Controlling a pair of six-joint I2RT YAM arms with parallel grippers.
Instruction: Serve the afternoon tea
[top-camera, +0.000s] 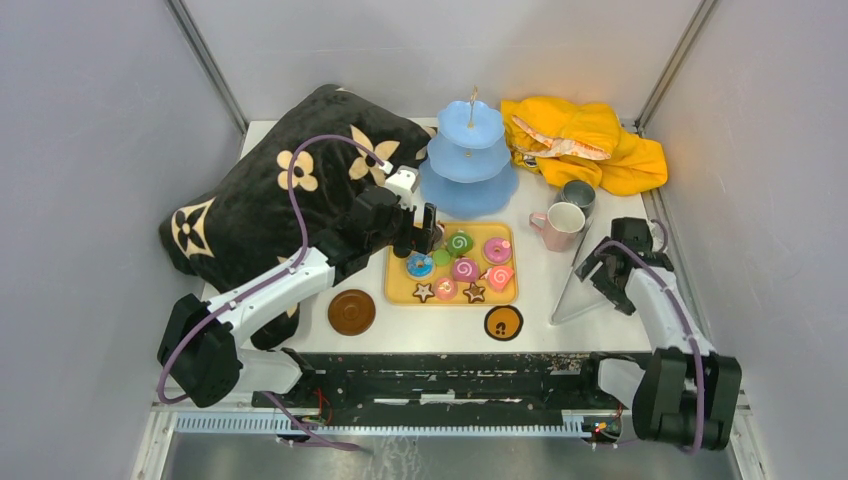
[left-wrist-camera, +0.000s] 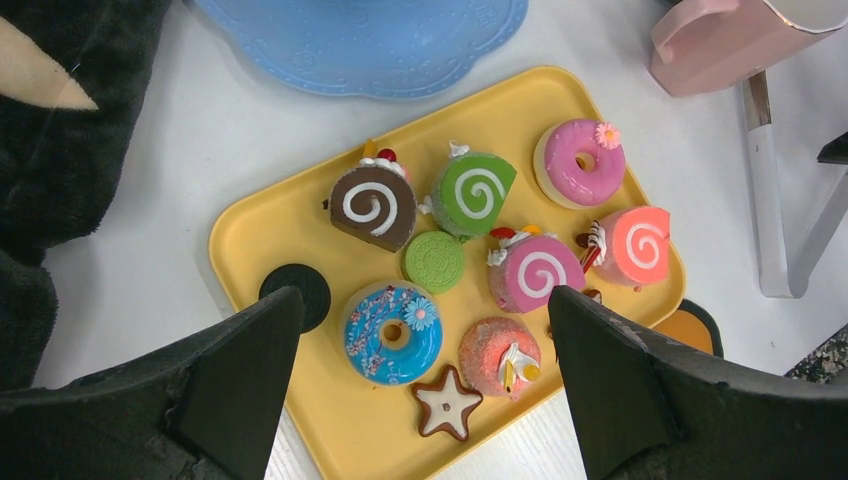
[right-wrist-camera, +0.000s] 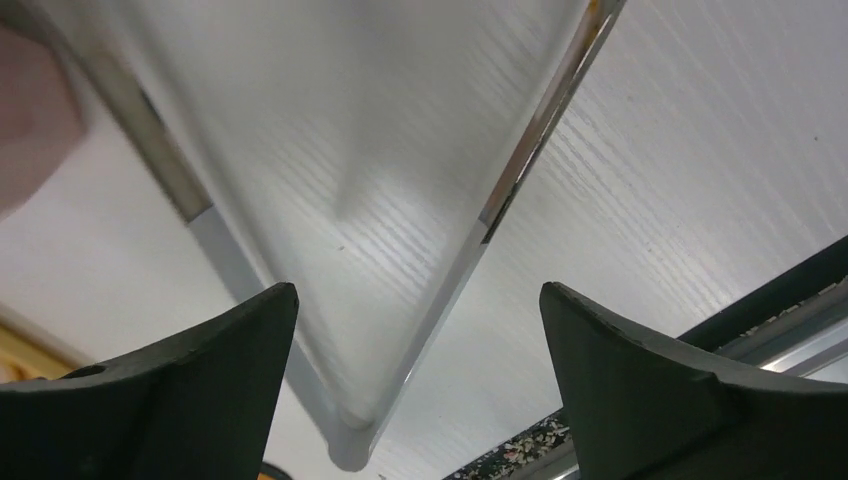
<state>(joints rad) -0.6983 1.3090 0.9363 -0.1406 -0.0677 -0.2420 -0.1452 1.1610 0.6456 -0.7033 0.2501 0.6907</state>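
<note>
Toy sweets (left-wrist-camera: 393, 332) lie on the yellow tray (top-camera: 391, 285), and your left gripper (left-wrist-camera: 425, 300) hangs right over them. Your left arm comes in from the tray's left side and bends down at the wrist. Its fingers point forward and down at a slant, spread wide, with nothing in them. Your right arm is folded up to the right of the tray. Your right gripper (right-wrist-camera: 415, 300) is over the metal tongs (right-wrist-camera: 500, 200), fingers wide apart, gripping nothing.

Now go from near to far. Just in front of the tray lie a plain coaster (top-camera: 351, 312) by its left corner and a patterned coaster (top-camera: 503, 323) by its right corner. The tray's long side runs left to right. A star biscuit (left-wrist-camera: 446, 405) sits in its near row. The swirl rolls (left-wrist-camera: 472, 193) lie on their sides, swirls facing up. To the right of the tray's back right corner the pink cup (top-camera: 560, 225) stands up, handle pointing at the tray. The grey mug (top-camera: 578, 195) is just behind the cup. Behind the tray's middle the light-blue stand (top-camera: 470, 160) stands upright.
</note>
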